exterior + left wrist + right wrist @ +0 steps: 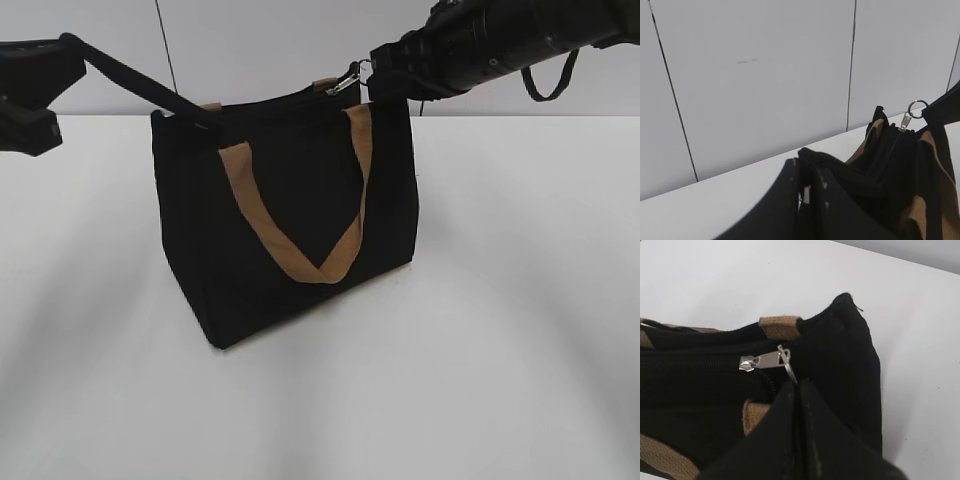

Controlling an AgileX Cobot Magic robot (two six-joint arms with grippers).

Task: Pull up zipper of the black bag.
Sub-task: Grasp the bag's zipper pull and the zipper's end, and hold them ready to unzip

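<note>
- Boxy black fabric bag (290, 230) with tan webbing handles (300, 215) stands upright on the white table (500, 350), about mid-frame in the exterior view
- Zipper (700, 362) runs along the bag's top edge; long axis goes left-right in the exterior view, from the left gripper's corner toward the right gripper's corner
- Small silver metal pull tab (762, 360) sits near the right end of that line, its ring (917, 108) leading straight into my right gripper (795, 390)
- Right gripper: jaws clenched, the ring pinched between the tips as far as the right wrist view shows
- Left gripper (807, 187): clamped on a long black strap running down to the bag's top left corner (170, 115); I read this as the anchor hold
- Key relation: the tab lies right at the right gripper, and the left arm is well apart from it beyond the opposite end
- Right wrist view shows teeth apart just by the tab on the gripper's side; the run on the other side looks closed, though dark fabric makes this unsure
- Judgement: any further pull should follow the zipper axis, away from the left hold; risk is the ring slipping out or the bag tipping
</note>
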